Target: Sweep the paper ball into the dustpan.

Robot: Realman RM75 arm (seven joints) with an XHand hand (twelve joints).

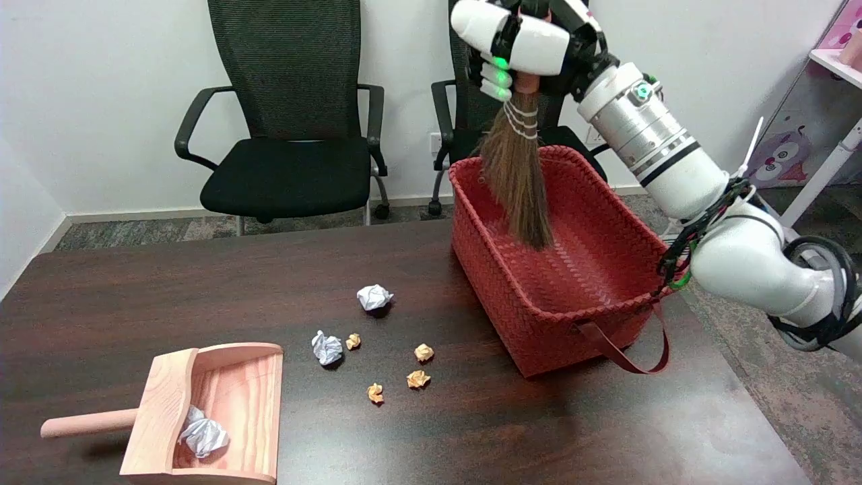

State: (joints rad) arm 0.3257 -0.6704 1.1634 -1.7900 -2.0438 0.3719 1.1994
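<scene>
Right hand (522,47), raised high, grips the broom (515,182) handle, bristles hanging down into the red basket (539,303).

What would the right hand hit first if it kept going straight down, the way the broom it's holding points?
Probably the red basket: the right hand holds the broom bristles-down over its inside, though depth is unclear.
</scene>
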